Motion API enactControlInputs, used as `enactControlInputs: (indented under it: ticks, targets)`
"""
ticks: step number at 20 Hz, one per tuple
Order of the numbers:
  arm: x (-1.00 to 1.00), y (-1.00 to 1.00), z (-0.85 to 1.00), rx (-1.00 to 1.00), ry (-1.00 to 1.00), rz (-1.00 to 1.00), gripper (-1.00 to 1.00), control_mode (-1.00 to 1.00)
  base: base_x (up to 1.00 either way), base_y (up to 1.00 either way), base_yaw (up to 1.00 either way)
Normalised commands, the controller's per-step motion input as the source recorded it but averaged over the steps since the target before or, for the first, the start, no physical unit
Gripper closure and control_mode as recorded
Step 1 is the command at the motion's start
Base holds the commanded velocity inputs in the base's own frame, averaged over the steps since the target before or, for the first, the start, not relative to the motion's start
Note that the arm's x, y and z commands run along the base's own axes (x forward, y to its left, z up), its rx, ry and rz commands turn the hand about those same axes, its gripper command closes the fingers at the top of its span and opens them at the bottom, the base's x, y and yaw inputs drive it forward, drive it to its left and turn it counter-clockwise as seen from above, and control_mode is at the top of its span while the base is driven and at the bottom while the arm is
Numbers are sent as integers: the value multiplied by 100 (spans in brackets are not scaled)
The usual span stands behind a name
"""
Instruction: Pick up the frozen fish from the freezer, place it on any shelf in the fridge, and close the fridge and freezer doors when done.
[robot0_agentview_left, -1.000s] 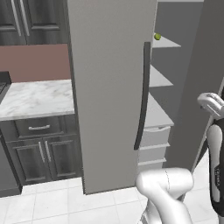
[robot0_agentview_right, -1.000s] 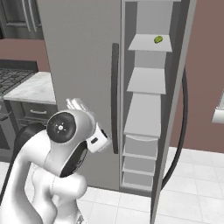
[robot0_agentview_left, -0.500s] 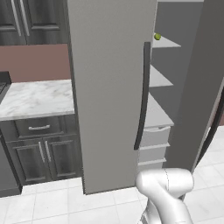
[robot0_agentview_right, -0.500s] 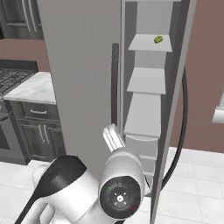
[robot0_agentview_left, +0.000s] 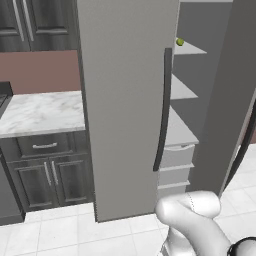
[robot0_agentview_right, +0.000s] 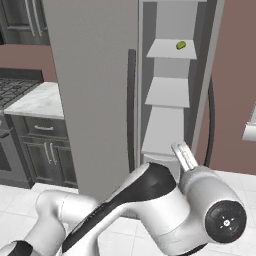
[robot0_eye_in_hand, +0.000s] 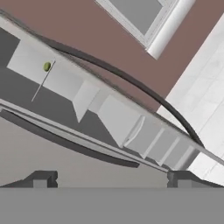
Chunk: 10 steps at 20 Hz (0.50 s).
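**Arm swings low and forward as the freezer stands open**

Swinging on from half a second ago, the arm's big wrist joint has moved from the lower middle of the right base view to its lower right, and the white elbow now bulks larger at the bottom of the left base view. Fridge, counter and cabinets sit where they were in both base views, so the base has not driven.

The gripper (robot0_eye_in_hand: 109, 177) has its two dark finger tips spread wide, with nothing between them. It looks, rolled over, along the open freezer (robot0_eye_in_hand: 109, 116).

The freezer (robot0_agentview_right: 170, 95) is the narrow compartment with plain grey shelves, and its door (robot0_agentview_right: 227, 75) stands swung out to the right, long dark handle (robot0_agentview_right: 211, 125) showing. A small green item (robot0_agentview_right: 181, 45) lies on the top shelf; it also shows in the left base view (robot0_agentview_left: 180, 42) and the hand view (robot0_eye_in_hand: 47, 66). Whether this is the frozen fish is too small to tell.

The wider fridge door (robot0_agentview_left: 127, 100) beside it is closed, its curved dark handle (robot0_agentview_left: 162, 110) toward the freezer. A marble counter (robot0_agentview_left: 42, 112) over dark cabinets (robot0_agentview_left: 47, 172) lies left of it.
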Motion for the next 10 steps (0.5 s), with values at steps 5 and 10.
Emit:
enactControlInputs:
  ticks: [5,10]
  targets:
    - [79,-73,0,0,2,0,-100,-100,0,0,0]
    - [93,-55,-22,0,5,0,-100,-100,0,0,0]
